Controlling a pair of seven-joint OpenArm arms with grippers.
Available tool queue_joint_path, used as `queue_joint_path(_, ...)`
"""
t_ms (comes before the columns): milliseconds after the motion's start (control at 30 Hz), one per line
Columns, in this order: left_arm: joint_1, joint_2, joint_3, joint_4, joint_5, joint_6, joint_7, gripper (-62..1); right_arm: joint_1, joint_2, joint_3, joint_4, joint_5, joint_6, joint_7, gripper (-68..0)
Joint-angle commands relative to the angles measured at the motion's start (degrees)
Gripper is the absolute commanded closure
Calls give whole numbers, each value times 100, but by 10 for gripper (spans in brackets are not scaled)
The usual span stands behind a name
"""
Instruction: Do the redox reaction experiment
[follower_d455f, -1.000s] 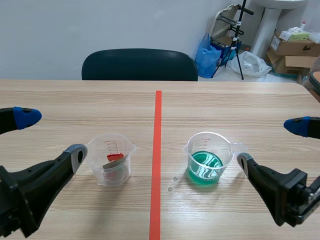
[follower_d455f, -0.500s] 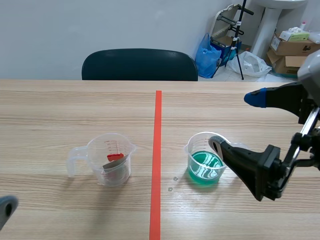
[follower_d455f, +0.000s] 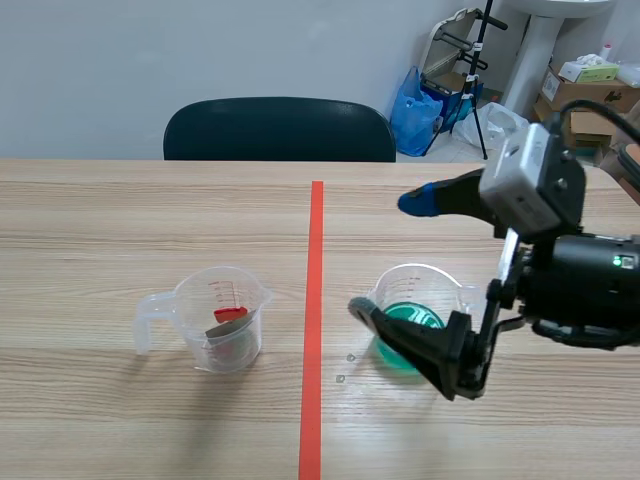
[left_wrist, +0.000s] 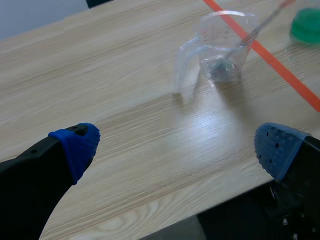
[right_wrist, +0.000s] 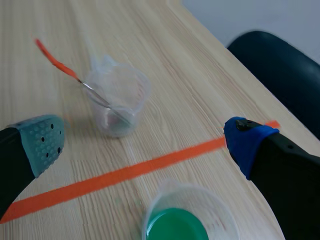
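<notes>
1. The left gripper (left_wrist: 176, 147) hangs over the near edge of the table (follower_d455f: 120, 220). Its two fingers are spread wide apart with nothing between them. One blue pad (left_wrist: 75, 146) shows on each side.
2. Ahead of it stands a clear cup (follower_d455f: 222, 318) with a handle, left of the orange-red tape line (follower_d455f: 314, 320). It stands upright.
3. In that cup leans a thin metal stick with a red end (right_wrist: 57, 64) – in the right wrist view the red end pokes out over the rim.
4. Just right of the tape line stands the green cup (follower_d455f: 425, 280), a clear cup with green liquid at the bottom. It is upright and well apart from the first cup.
5. The right gripper (follower_d455f: 385, 255) is up over the green cup. Its fingers are spread wide – one with a blue pad past the cup, one with a grey pad in front of it. They hold nothing. In its own wrist view the green cup sits low between the fingers.
6. Behind the table is a dark chair (follower_d455f: 280, 128).
</notes>
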Motion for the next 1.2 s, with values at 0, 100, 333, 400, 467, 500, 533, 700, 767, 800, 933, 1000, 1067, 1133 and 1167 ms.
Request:
queue_joint_path(0, 4, 98, 11, 42, -92, 44, -101, -623, 170, -4, -127, 22, -109, 2, 262, -679)
queue_joint_path(100, 4, 149, 17, 42, -57, 42, -101, -623, 435, -35, -498, -107, -326, -4, 627, -679)
queue_joint_path(333, 4, 157, 28, 44, -59, 39, -105, -623, 916, -562, -960, -785, -796, -44, 1003, -679)
queue_joint_path(400, 4, 157, 28, 44, -59, 42, -105, -623, 1047, -726, -1075, -1029, -1008, -44, 1215, -679)
queue_joint_path(467, 4, 157, 28, 44, -59, 42, -105, -623, 1176, -879, -1182, -1255, -1222, -50, 1443, -679)
queue_joint_path(500, 4, 157, 28, 44, -59, 42, -109, -623, 1231, -951, -1233, -1346, -1333, -68, 1508, -679)
queue_joint_path(533, 4, 157, 28, 44, -59, 42, -114, -623, 1292, -1021, -1279, -1427, -1445, -162, 1554, -679)
queue_joint_path(700, 4, 157, 28, 44, -59, 39, -98, -623, 1517, -1224, -1475, -1683, -1722, -540, 1596, -679)
queue_joint_path(767, 4, 157, 28, 44, -59, 39, -98, -623, 1602, -1255, -1537, -1700, -1722, -540, 1635, -679)
queue_joint_path(800, 4, 157, 28, 44, -59, 39, -98, -623, 1639, -1272, -1565, -1700, -1722, -540, 1635, -679)
queue_joint_path(933, 4, 157, 28, 44, -59, 39, -101, -623, 1683, -1364, -1572, -1707, -1725, -544, 1613, -679)
queue_joint_path(1000, 4, 157, 28, 44, -59, 39, -98, -623, 1692, -1399, -1572, -1707, -1742, -544, 1609, -679)
queue_joint_path(1067, 4, 157, 28, 44, -59, 39, -101, -623, 1694, -1443, -1572, -1707, -1814, -568, 1613, -679)
queue_joint_path(1133, 4, 157, 28, 44, -59, 39, -101, -623, 1694, -1493, -1572, -1707, -1880, -654, 1609, -679)
queue_joint_path(1167, 4, 157, 28, 44, -59, 39, -101, -623, 1694, -1508, -1572, -1711, -1919, -654, 1611, -679)
